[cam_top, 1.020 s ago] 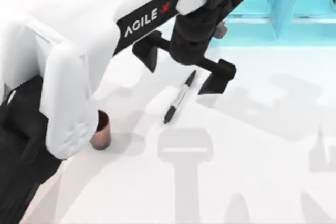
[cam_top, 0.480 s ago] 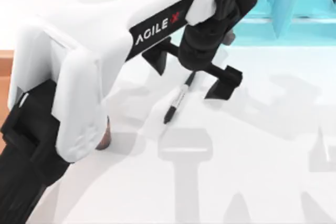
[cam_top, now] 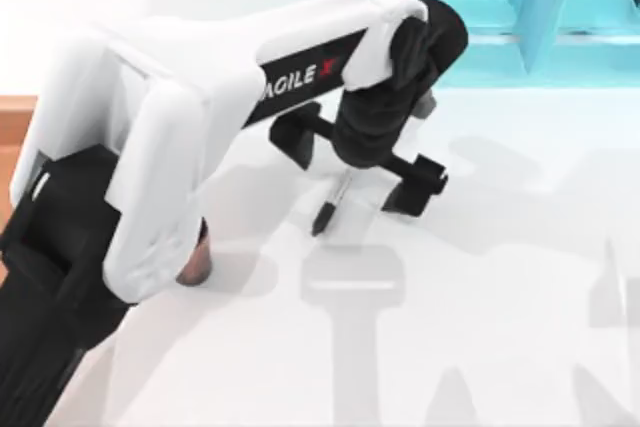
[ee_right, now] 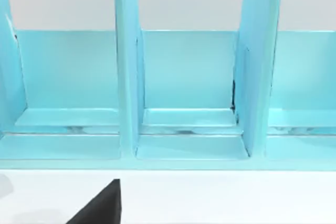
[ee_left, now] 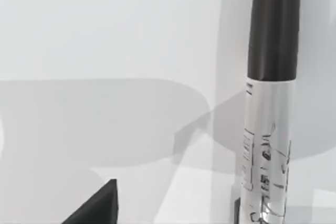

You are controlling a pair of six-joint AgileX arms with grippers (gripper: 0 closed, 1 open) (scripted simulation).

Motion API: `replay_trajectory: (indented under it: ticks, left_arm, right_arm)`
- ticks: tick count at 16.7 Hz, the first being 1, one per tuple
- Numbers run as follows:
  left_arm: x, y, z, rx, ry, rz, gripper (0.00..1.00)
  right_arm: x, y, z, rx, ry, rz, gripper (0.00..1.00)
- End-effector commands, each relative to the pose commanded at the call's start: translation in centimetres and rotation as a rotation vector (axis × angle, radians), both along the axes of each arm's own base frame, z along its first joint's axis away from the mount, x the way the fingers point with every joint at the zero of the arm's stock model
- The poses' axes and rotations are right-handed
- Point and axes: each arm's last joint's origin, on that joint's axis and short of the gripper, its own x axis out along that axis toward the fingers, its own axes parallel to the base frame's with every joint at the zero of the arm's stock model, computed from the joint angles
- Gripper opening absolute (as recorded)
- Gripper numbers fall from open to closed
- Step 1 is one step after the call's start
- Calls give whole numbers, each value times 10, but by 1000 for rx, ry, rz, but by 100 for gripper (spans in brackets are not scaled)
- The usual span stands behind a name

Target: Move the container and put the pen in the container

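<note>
Lower than a second ago, my left gripper [cam_top: 358, 168] has dropped right over the pen [cam_top: 328, 205] and now hides the upper part of it in the top view, where before most of the pen lay in plain sight. The pen itself hasn't budged: it lies flat on the white table [cam_top: 500, 277], slanted, with its black lower end poking out below the gripper toward the near side. The jaws are spread wide, one black finger on each side of the pen's line, with nothing pinched between them — the pen sits roughly midway in that gap.

The container [cam_top: 198, 259] stands upright at the table's left, well apart from the pen, and it's mostly tucked behind the white casing of my left arm; only a sliver of its reddish-brown speckled side shows.

Up close in the left wrist view, the pen [ee_left: 268, 103] is a slim round stick: smooth matte black on one stretch, then a shiny grey-white barrel with dark printed lettering I can't read. A black finger corner [ee_left: 97, 205] juts into that picture beside it, not touching the pen. The top view gives none of that label detail.

The right wrist view looks at the turquoise shelf [ee_right: 126, 77] — flat glossy panels split by upright dividers into open compartments — standing on the table's far side, plus a black fingertip [ee_right: 100, 205] of my right gripper. Can't tell how those jaws stand.
</note>
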Motion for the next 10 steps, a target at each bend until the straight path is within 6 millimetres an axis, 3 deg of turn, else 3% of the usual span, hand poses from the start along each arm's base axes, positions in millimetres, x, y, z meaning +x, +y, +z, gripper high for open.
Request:
replay_trajectory:
  ticks: [2, 6, 10]
  left_arm:
    - [1, 2, -11, 0, 0, 0, 100]
    - [1, 3, -13, 0, 0, 0, 100]
    - [1, 3, -13, 0, 0, 0, 70]
  right_arm:
    - [0, 0, 0, 0, 0, 0, 100]
    - [0, 0, 0, 0, 0, 0, 100]
    - [0, 0, 0, 0, 0, 0, 100]
